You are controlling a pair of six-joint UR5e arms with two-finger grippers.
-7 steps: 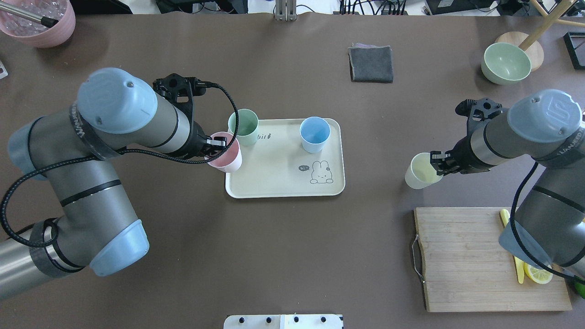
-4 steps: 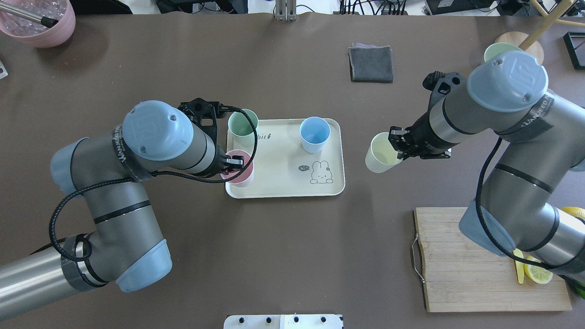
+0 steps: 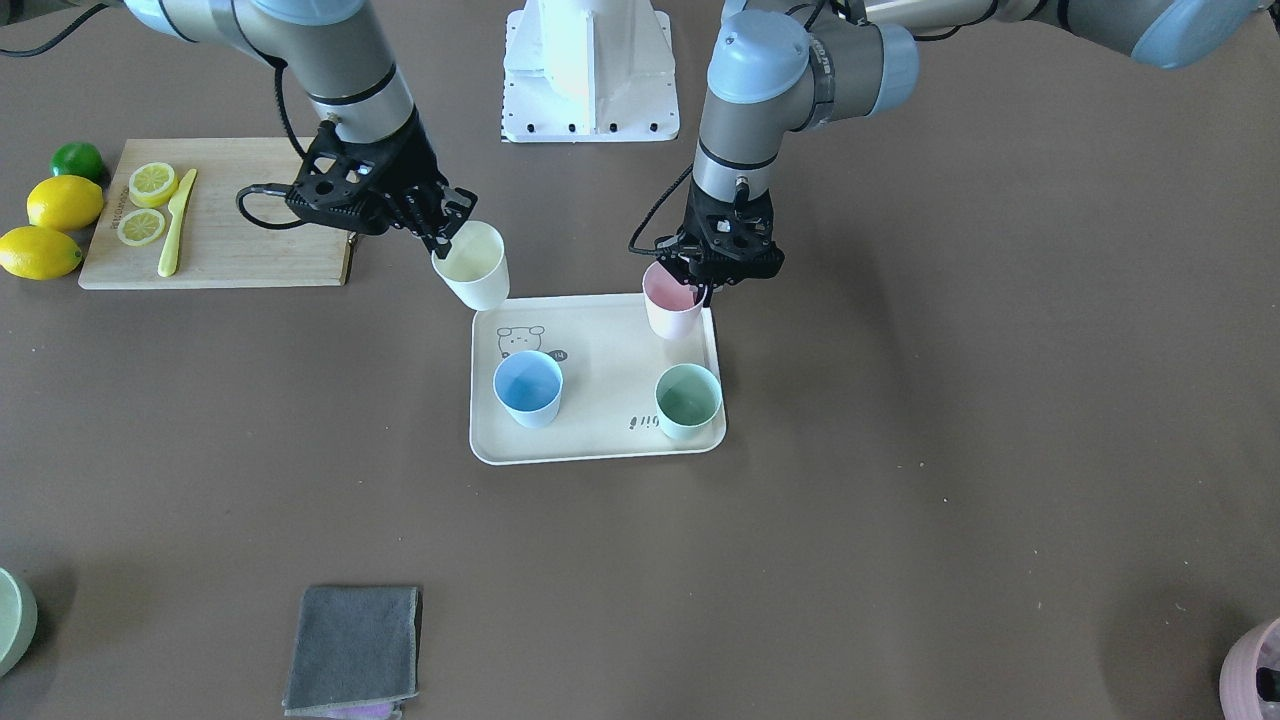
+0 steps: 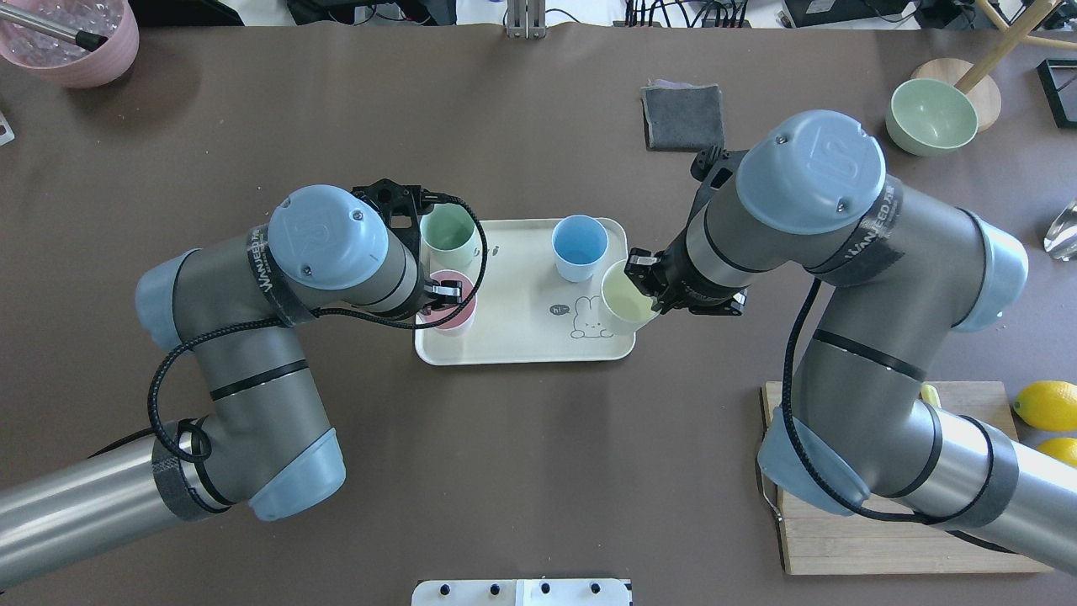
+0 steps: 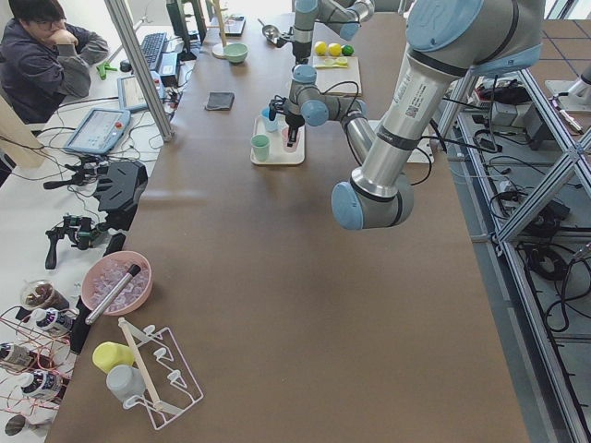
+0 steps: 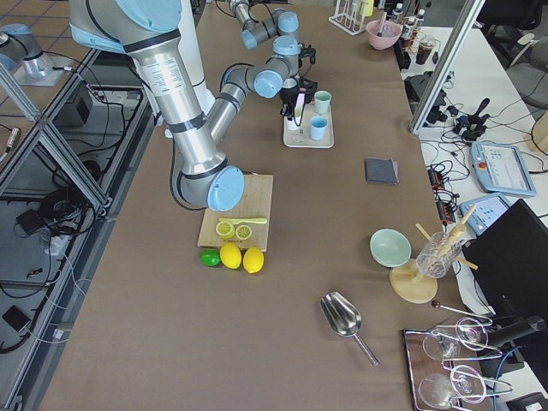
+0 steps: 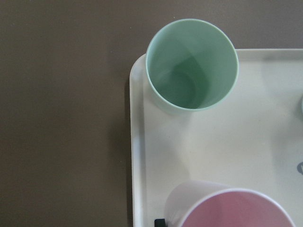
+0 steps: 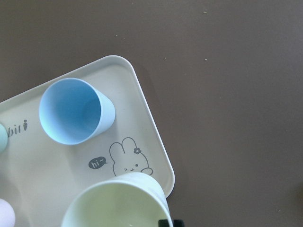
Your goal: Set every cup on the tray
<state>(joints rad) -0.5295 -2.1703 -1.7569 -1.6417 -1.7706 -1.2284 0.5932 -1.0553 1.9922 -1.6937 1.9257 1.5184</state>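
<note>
Over brown table (image 4: pixel 538 471), tilted pale yellow plastic tumbler (image 4: pixel 623 307) pinched by right gripper (image 4: pixel 642 280), rabbit corner of cream rectangular tray (image 4: pixel 513 311) just below it; left gripper (image 4: pixel 442 295) clamped on pale pink tumbler (image 4: pixel 454 317), tray beneath.

Plainly a robotics lab: aluminium frame posts (image 5: pixel 140 65) beside the long tabletop (image 5: pixel 277 295), a teach pendant (image 5: pixel 96 130), a keyboard (image 5: pixel 150 48), a seated operator (image 5: pixel 39 57), floor cables (image 5: pixel 554 263).

Blue (image 4: pixel 579 246), green (image 4: pixel 448 236) cups on tray (image 4: pixel 513 290); pink (image 4: pixel 458 317), yellow (image 4: pixel 623 303) held

The tray (image 8: pixel 129 111) bears the printed words "hi~" and, partly cut off, "bit".
</note>
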